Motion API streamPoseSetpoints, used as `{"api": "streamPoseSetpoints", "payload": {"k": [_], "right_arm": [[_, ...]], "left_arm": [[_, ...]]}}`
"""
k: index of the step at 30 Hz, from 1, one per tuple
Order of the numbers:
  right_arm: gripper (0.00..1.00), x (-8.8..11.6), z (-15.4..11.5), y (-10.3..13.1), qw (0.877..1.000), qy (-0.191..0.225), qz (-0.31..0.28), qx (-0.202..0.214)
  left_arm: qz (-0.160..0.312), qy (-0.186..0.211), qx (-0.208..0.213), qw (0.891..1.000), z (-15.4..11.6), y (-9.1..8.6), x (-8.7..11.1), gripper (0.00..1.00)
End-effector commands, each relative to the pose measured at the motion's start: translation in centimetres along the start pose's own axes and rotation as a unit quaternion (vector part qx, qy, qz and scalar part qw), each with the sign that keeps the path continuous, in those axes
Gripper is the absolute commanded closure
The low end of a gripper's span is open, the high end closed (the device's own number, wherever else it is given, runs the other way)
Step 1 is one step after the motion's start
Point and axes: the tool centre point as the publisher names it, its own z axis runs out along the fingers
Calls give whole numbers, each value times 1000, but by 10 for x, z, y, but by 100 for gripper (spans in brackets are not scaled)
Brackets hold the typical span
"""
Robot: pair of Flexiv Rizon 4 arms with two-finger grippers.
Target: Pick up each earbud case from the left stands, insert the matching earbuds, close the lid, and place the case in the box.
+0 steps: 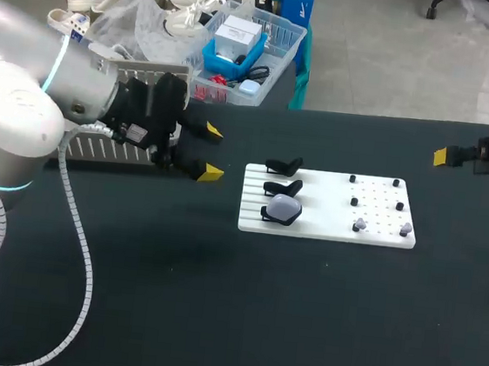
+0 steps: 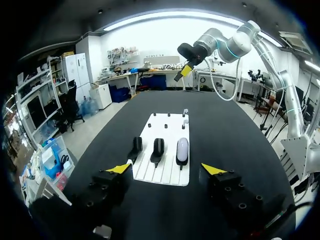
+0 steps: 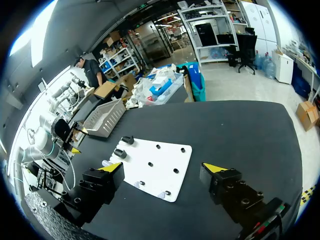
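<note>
In the head view, the earbud case (image 1: 284,208) rests on the front-most of three black stands (image 1: 282,187) on the white board (image 1: 321,200), with the left jaws released and apart from it, beside a grey basket (image 1: 143,69) on the black surface (image 1: 301,311). In the left wrist view the case lies ahead, slightly off toward one finger, so I would centre on it before clenching. The right wrist view shows the right jaws released, the board ahead of them.

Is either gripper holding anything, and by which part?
Nothing is held: left gripper and right gripper are open and empty; the pale oval earbud case sits apart from both.
</note>
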Motion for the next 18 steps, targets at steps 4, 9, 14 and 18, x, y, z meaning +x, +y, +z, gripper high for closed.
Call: {"api": "streamPoseSetpoints", "payload": {"k": [4,9,14,18], "right_arm": [[0,0,-1,2,1000,1,1,4],[0,0,-1,2,1000,1,1,4],[0,0,-1,2,1000,1,1,4],[0,0,-1,2,1000,1,1,4]], "left_arm": [[-4,6,-8,1000,28,0,2,36],[-5,12,-9,1000,40,-4,7,38],[-3,18,-12,1000,52,-7,14,35],[-4,21,-6,1000,57,-10,17,39]]}}
